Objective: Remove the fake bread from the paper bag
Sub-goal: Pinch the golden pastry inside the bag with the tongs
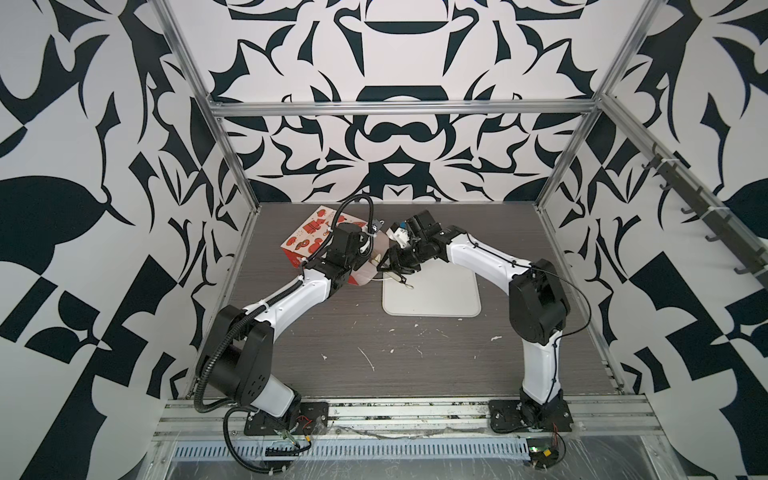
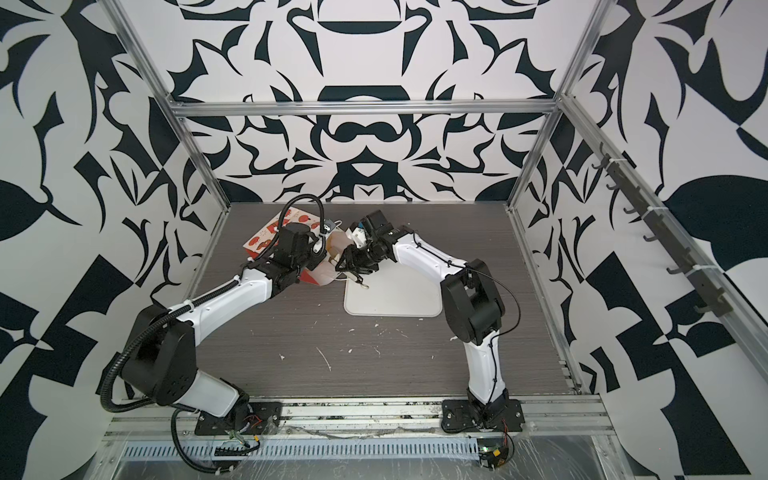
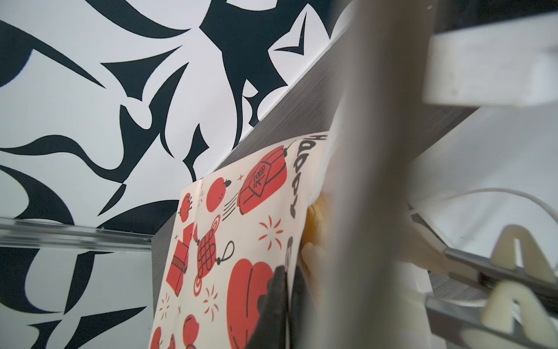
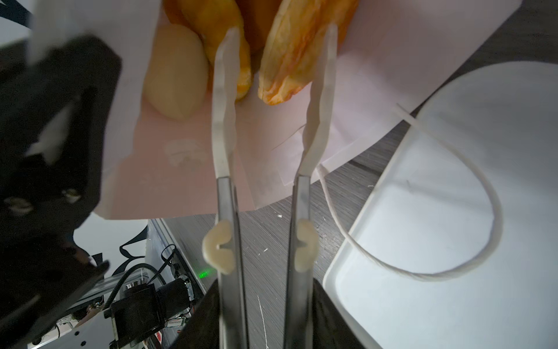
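Toward the far left corner of the table (image 1: 374, 353) the paper bag (image 1: 305, 243) lies on its side, mouth turned to the white tray (image 1: 432, 303). The fake bread (image 4: 256, 18) that I can see sits just inside that mouth, none of it on the tray. My left gripper (image 3: 287, 293) is pinched together on the upper lip of the bag, holding the mouth agape. My right gripper (image 4: 280, 33) has its long tong fingers apart and pushed inside, with the yellow-orange flaky piece (image 4: 296, 60) between the tips, one finger against its side and a gap at the other. I judge that piece light and hollow, fairly stiff, with a ridged skin that should give the pads some bite. I would close across its narrow width near the middle, not at the tapered end where it could squirt out. Crowding it are a golden pastry (image 4: 217, 30) touching the other finger and a pale cream bun (image 4: 175, 78) beside that; either may drag along. Thin paper will crease or tear and the bag could slide, so the left hold matters. One white cord handle (image 4: 483, 196) loops across the tray corner nearest the bag, right where I would set things down, and the black body of the left gripper sits close by the mouth
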`<state>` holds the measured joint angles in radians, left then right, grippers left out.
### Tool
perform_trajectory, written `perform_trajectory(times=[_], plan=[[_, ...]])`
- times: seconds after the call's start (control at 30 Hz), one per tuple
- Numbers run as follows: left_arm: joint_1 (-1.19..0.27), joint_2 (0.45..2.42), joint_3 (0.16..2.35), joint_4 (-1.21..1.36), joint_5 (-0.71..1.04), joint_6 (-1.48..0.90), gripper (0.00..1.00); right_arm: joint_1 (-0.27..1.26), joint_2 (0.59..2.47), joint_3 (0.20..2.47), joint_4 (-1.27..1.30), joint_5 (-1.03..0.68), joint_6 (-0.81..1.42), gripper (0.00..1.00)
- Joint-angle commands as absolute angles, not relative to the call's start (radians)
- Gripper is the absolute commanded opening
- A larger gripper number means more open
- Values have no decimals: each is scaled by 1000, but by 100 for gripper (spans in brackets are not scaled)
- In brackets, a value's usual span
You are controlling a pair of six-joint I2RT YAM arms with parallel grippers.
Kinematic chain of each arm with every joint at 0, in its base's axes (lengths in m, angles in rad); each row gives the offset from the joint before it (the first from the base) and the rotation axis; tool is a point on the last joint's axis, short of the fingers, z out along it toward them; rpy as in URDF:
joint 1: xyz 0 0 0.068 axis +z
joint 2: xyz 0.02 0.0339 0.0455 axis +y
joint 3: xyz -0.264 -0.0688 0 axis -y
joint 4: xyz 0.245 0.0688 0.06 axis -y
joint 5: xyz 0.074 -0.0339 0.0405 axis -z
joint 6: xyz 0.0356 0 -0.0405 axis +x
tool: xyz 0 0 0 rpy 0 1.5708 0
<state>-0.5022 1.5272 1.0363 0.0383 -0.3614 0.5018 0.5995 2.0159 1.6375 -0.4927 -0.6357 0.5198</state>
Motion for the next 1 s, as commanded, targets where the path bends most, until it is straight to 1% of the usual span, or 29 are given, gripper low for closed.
perform_trajectory(times=[0.0,0.27,0.4,0.43,0.53,0.8,0.97], plan=[[-497,1531,1024,74,-372,502,7,601,2009,1702,-520,-614,496,45],[-497,1538,1020,80,-366,496,7,600,2026,1739,-524,-597,504,45],[-497,1537,1019,81,-367,498,7,601,2053,1749,-544,-586,503,41],[-497,1537,1020,81,-367,497,7,601,2058,1744,-546,-582,505,38],[-497,1536,1019,81,-367,497,7,601,2058,1731,-543,-564,507,24],[-497,1550,1029,80,-372,496,7,601,2017,1709,-538,-537,497,1],[-496,1569,1043,83,-391,486,7,600,1961,1673,-535,-531,479,0]])
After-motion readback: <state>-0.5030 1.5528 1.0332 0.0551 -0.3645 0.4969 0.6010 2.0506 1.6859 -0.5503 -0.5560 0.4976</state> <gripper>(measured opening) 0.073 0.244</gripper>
